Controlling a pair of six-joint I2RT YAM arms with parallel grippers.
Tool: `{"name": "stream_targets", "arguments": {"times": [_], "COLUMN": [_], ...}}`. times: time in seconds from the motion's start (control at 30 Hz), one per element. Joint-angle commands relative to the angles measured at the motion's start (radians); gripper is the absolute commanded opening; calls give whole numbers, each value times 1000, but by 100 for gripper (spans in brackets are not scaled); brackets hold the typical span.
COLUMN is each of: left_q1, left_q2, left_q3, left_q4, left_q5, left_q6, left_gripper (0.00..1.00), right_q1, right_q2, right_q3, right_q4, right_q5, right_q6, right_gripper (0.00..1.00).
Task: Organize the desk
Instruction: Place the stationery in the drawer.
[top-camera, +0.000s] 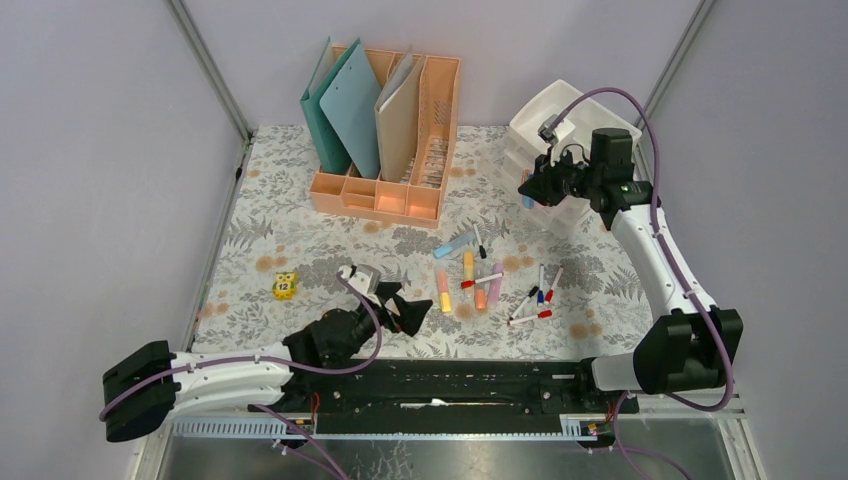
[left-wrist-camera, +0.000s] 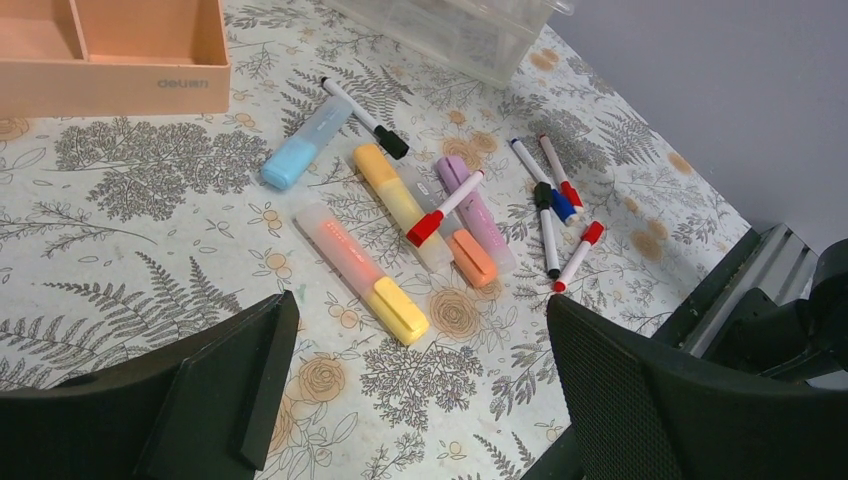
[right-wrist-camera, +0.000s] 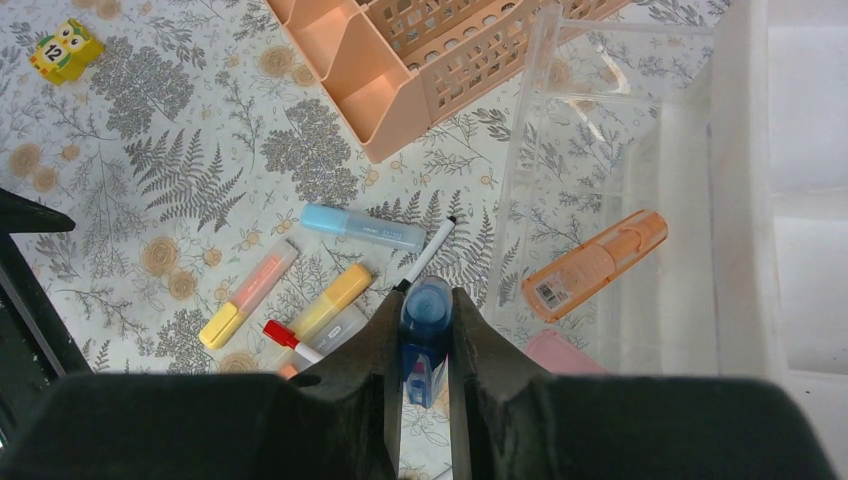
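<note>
The desk (top-camera: 300, 230) wears a fern-and-flower cloth. Several highlighters lie at its middle, among them a light blue one (left-wrist-camera: 300, 150), a pink one with a yellow cap (left-wrist-camera: 362, 270) and a purple one (left-wrist-camera: 475, 205), with several thin markers (left-wrist-camera: 548, 215) beside them. My left gripper (left-wrist-camera: 420, 320) hovers open and empty just short of the yellow cap, low over the cloth (top-camera: 395, 305). My right gripper (right-wrist-camera: 427, 300) is shut on a dark blue highlighter (right-wrist-camera: 426, 320), held high beside a pulled-out clear drawer (right-wrist-camera: 620, 190). An orange highlighter (right-wrist-camera: 597, 265) and a pink item (right-wrist-camera: 560, 355) lie in that drawer.
A peach file rack (top-camera: 385, 190) with teal and tan folders stands at the back. The white drawer unit (top-camera: 545, 125) sits at the back right. A yellow owl figure (top-camera: 285, 286) rests at the left. A black rail (top-camera: 450, 385) runs along the near edge.
</note>
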Motion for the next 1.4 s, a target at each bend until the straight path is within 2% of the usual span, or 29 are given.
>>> {"name": "stream_targets", "arguments": {"times": [0.0, 0.4, 0.43, 0.47, 0.63, 0.77, 0.9, 1.17, 1.27, 1.37], "left_q1": [3, 3, 3, 4, 3, 3, 3, 3, 3, 3], "left_q2": [-2, 32, 30, 29, 13, -1, -2, 33, 45, 51], "left_q3": [-14, -9, -11, -13, -22, -25, -32, -30, -29, -26], "left_q4": [26, 40, 38, 38, 36, 26, 36, 96, 108, 118], "left_q5": [-23, -18, -18, -19, -20, -20, -17, 28, 38, 50], "left_q6": [-17, -27, -29, -31, -37, -42, -47, -81, -92, -101], "left_gripper": [99, 99, 99, 99, 99, 99, 99, 99, 99, 99], "right_q1": [11, 4, -7, -18, -54, -56, -57, -56, -57, -57], "right_q2": [-1, -19, -23, -26, -30, -22, 23, 86, 51, -29], "right_q3": [28, 46, 47, 47, 51, 56, 69, 101, 120, 115], "right_q4": [14, 14, 84, 148, 150, 148, 129, 74, 32, 3], "right_q5": [11, 11, 375, 449, 330, 359, 389, 302, 226, 95], "right_q6": [-15, -15, -3, 27, 100, 98, 76, 84, 98, 115], "right_gripper": [0, 0, 3, 4, 6, 7, 25, 55, 61, 76]}}
